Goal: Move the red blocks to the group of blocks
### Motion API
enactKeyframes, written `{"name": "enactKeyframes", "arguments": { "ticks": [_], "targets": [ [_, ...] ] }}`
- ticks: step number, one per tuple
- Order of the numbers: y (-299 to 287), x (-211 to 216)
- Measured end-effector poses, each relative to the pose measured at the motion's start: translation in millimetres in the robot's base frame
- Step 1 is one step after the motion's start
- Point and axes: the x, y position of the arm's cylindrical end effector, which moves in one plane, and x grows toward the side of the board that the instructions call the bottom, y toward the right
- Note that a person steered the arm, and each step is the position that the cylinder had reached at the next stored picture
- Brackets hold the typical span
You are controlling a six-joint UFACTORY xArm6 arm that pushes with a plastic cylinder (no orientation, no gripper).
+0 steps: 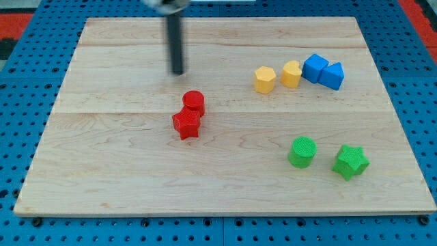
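Observation:
A red cylinder (pixel 194 102) and a red star block (pixel 186 124) touch each other near the board's middle, the star just below and left of the cylinder. My tip (pixel 178 72) stands a short way above the red cylinder, slightly to its left, not touching it. At the view's upper right is a row of blocks: a yellow hexagonal block (pixel 265 79), a second yellow block (pixel 291 74), a blue block (pixel 315 68) and a second blue block (pixel 332 76).
A green cylinder (pixel 302 152) and a green star block (pixel 351 162) sit apart at the view's lower right. The wooden board (pixel 102 171) lies on a blue perforated base (pixel 20 82).

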Motion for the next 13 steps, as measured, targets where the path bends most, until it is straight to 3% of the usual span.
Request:
{"name": "enactKeyframes", "arguments": {
  "ticks": [1, 2, 5, 6, 7, 8, 9, 10, 11, 13],
  "targets": [
    [-33.7, 95.1],
    [19.3, 158.7],
    [67.9, 45.5],
    [95.4, 37.5],
    [194.0, 21.3],
    [156.1, 13.7],
    [155.8, -4.5],
    [162.0, -8.0],
    [232.4, -6.2],
    [122.5, 91.9]
  ]
}}
